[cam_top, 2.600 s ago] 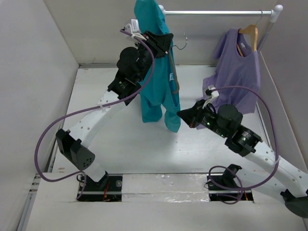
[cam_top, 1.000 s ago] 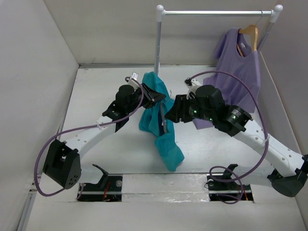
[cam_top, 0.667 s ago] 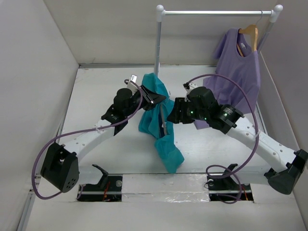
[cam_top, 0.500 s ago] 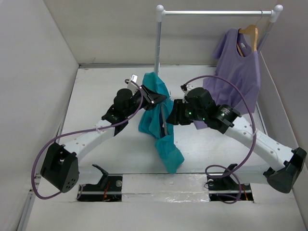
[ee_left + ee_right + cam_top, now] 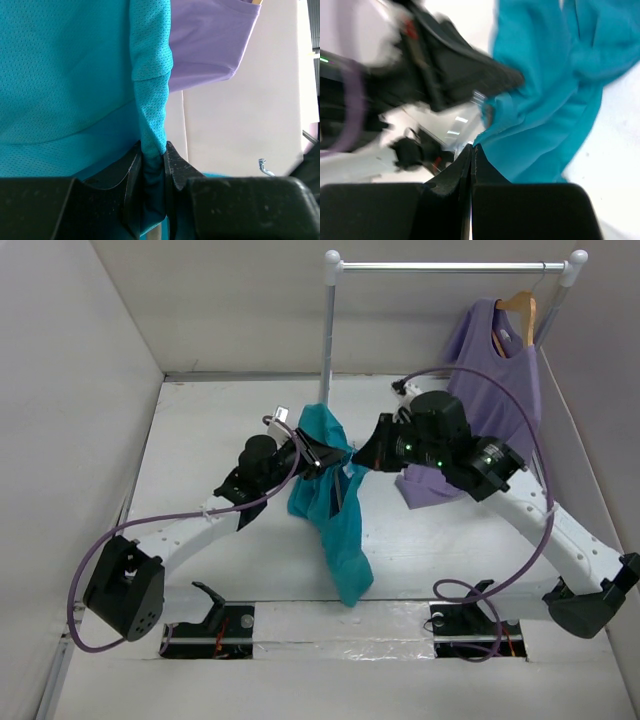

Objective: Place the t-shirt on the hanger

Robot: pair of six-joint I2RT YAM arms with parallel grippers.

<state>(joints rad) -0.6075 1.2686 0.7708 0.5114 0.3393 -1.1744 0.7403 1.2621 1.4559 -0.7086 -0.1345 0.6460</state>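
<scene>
Left gripper (image 5: 152, 152) is pinched tight on a bunched fold of the teal t-shirt (image 5: 330, 520), which hangs mid-frame in my top view between both arms; right gripper (image 5: 471, 150) fingers pressed flat together at the cloth edge, can't tell if any got caught; hanger (image 5: 265, 167) hook shows lower right, left wrist view
</scene>
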